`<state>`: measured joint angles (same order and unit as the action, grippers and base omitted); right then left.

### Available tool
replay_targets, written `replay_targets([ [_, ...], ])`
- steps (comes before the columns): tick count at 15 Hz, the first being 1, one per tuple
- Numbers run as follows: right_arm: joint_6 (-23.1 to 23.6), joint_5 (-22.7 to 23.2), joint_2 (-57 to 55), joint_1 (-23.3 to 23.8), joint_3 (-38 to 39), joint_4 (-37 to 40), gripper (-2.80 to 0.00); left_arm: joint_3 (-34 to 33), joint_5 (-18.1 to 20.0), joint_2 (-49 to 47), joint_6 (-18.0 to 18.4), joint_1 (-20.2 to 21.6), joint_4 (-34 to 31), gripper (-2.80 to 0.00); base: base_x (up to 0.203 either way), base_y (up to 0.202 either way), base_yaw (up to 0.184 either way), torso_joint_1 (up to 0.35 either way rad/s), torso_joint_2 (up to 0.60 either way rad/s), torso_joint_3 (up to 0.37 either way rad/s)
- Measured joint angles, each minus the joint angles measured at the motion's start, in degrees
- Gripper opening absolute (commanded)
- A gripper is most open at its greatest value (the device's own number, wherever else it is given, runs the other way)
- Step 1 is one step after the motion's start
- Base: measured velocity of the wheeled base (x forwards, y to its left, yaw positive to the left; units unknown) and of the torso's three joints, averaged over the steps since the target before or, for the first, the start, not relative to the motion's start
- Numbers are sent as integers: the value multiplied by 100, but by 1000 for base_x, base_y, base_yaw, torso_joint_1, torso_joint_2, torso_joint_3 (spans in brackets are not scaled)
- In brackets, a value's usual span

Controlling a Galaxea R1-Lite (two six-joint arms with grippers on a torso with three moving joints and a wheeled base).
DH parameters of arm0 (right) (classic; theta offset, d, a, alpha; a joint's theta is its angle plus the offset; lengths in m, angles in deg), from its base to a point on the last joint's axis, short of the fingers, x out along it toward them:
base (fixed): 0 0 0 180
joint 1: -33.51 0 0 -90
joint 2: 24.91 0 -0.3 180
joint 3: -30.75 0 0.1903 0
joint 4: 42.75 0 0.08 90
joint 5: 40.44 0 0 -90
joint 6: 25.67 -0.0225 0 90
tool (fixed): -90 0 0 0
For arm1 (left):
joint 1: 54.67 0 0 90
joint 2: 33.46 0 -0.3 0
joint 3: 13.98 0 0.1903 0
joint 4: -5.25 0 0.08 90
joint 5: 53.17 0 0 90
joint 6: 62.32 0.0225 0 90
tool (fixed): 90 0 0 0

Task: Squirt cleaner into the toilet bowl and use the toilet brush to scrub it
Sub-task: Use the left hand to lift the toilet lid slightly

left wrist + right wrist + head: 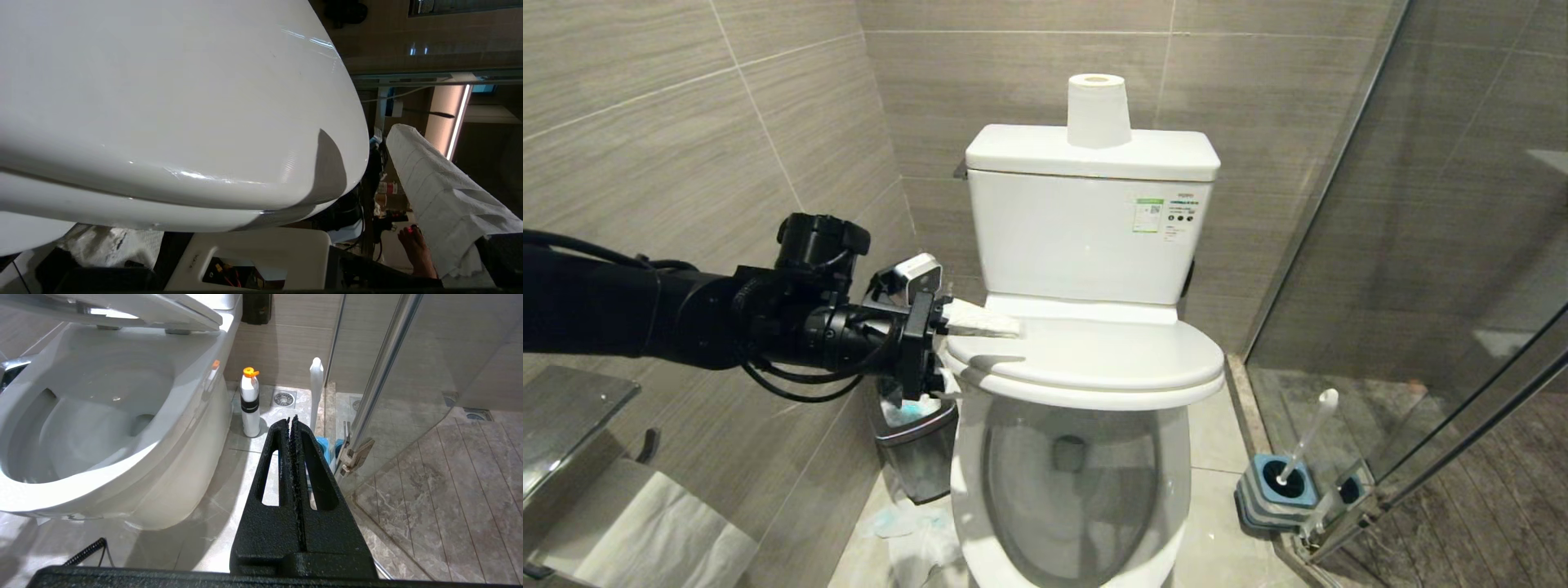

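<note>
The left gripper [964, 347] is reaching out wide open, holding nothing, with one finger above the lid [1094, 355] and one below its edge. The toilet bowl [1070, 490] is sitting below it. The toilet brush [1305, 445] is standing far across from it. The right gripper [291, 418] is hanging closed and empty.

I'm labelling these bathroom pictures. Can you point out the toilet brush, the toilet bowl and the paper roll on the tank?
toilet brush [1305, 445], head view, middle of its white handle.
toilet bowl [102, 416], right wrist view, inner wall.
paper roll [1098, 114], head view, its side.
</note>
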<state>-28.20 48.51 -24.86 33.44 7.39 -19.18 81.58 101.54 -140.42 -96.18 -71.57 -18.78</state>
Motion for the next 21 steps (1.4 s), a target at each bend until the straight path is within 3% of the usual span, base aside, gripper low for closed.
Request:
replay_targets([
  [4,0,0,0,0,0,-5,-280,428,-118,-147,-45,-5,-13,0,0,0,0,0,0,0],
  [12,0,1,0,0,0,-4,-280,1319,-388,-345,-589,-13,-78,0,0,0,0,0,0,0],
  [17,-1,0,0,0,0,-5,-280,1521,-419,-334,-735,-10,-91,0,0,0,0,0,0,0],
  [21,0,0,0,0,0,-3,-280,1690,-723,-313,-1404,-7,-92,0,0,0,0,0,0,0],
])
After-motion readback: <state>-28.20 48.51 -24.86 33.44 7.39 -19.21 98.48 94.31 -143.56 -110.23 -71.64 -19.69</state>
